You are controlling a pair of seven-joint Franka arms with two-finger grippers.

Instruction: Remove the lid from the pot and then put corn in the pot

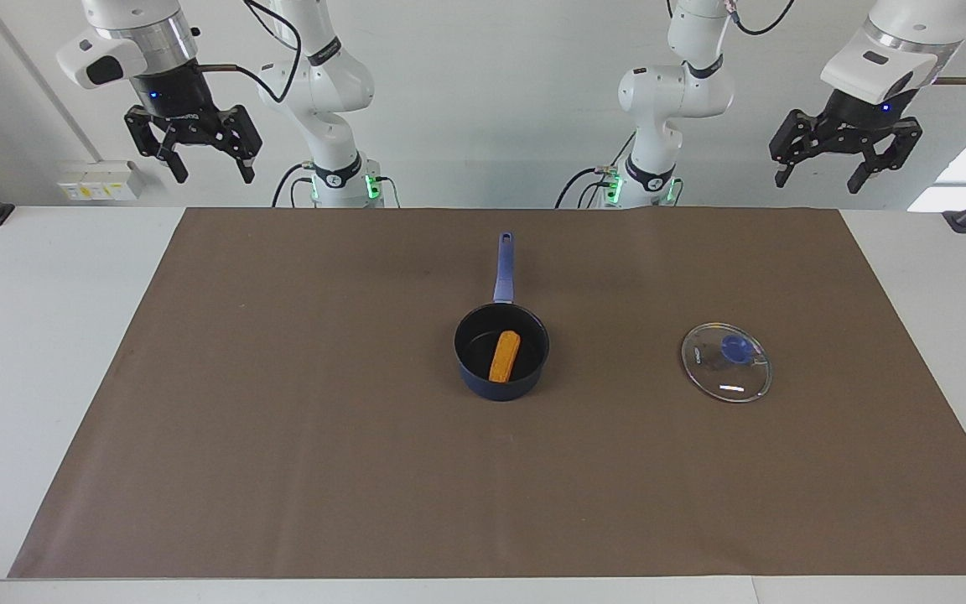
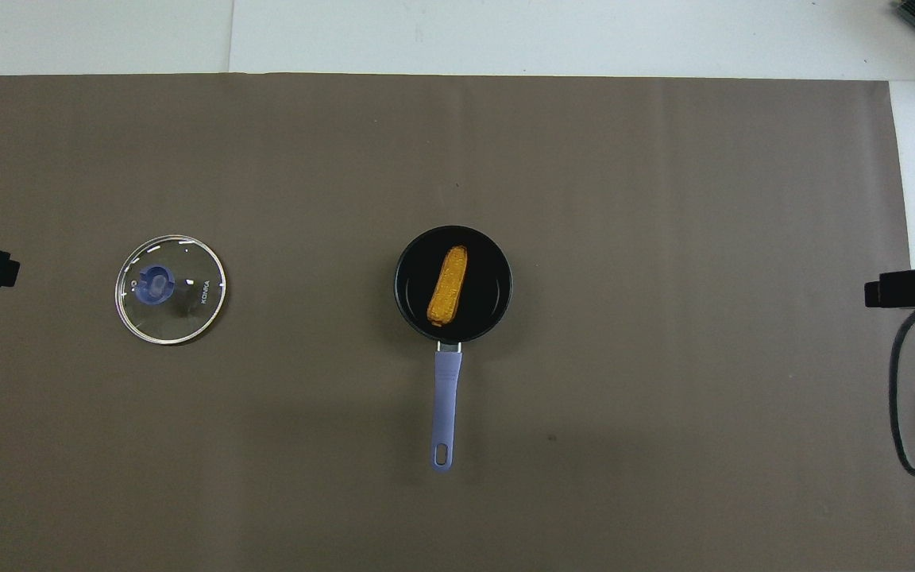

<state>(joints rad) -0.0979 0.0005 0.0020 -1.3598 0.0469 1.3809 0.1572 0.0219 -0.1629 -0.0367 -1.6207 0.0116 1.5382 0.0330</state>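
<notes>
Facing view: the right claw [image 1: 194, 151] hangs high in the upper left of the frame, fingers spread wide and holding nothing. The left claw [image 1: 846, 155] hangs just as high in the upper right, also spread wide and empty. Both arms wait, clear of everything below.

Down on the desk [image 1: 47, 352], a brown mat [image 1: 282, 436] carries the task's things. The pot [image 1: 501, 352] sits near the middle of the frame, its long handle pointing up toward the robots. The corn [image 1: 504, 356] lies inside it, flat on the black bottom. The lid [image 1: 726, 361] rests on the mat at the middle right, toward the left arm's end, knob up and well apart from the pot.

Judged from this, both steps look done — lid off, corn in. Little can go wrong from here. The main risk would be an arm sweeping low on its way to rest and clipping the pot's handle, which could tip the corn out. The glass lid could also slide or crack if nudged.
</notes>
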